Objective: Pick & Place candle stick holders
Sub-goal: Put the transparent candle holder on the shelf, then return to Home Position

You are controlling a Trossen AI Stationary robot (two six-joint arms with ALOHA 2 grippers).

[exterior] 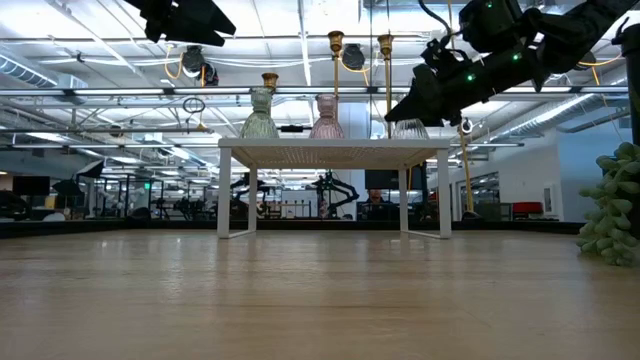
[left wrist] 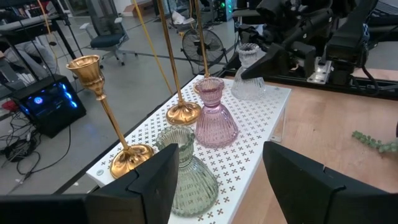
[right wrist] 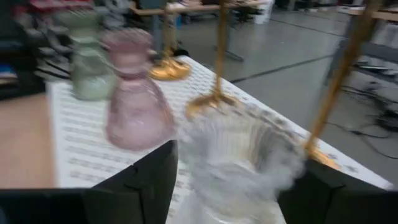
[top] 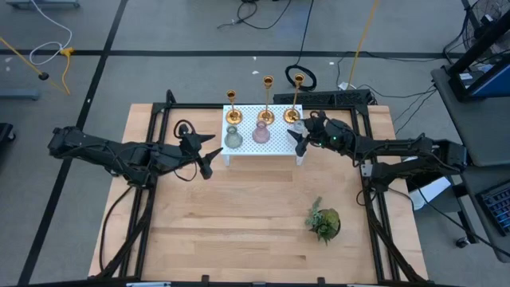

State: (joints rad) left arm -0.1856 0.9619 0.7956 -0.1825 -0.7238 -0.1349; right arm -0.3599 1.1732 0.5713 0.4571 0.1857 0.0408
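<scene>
From the high view, all 3 candle stick holders (top: pixel 268 97) stand in a row along the far edge of a small white perforated stand (top: pixel 275 144) on the wooden tabletop (top: pixel 239 215). In front of them sit 3 little glass vases: green (top: pixel 233 139), pink (top: pixel 261 132) and clear (top: pixel 298 126). The left end effector (top: pixel 209 156) hangs just off the stand's left end, holding nothing. The right end effector (top: pixel 301 142) is at the stand's right end, right by the clear vase. A small plant (top: pixel 323 222) sits well apart, nearer the front.

Low view: the right arm comes down over the stand's right side, its tip near the clear vase (exterior: pixel 407 128).

Left wrist view: the fingers (left wrist: pixel 155 177) are spread wide with nothing between them, the green vase (left wrist: pixel 186 168) straight ahead and a holder (left wrist: pixel 115 118) just behind it.

Right wrist view: jaws are wide and empty, with the clear vase (right wrist: pixel 239 165) sitting right between them.

My worry: the vases block the approach to the holders. If the right one closes here it grabs the vase, and pushing past could topple a tall, thin holder.
</scene>
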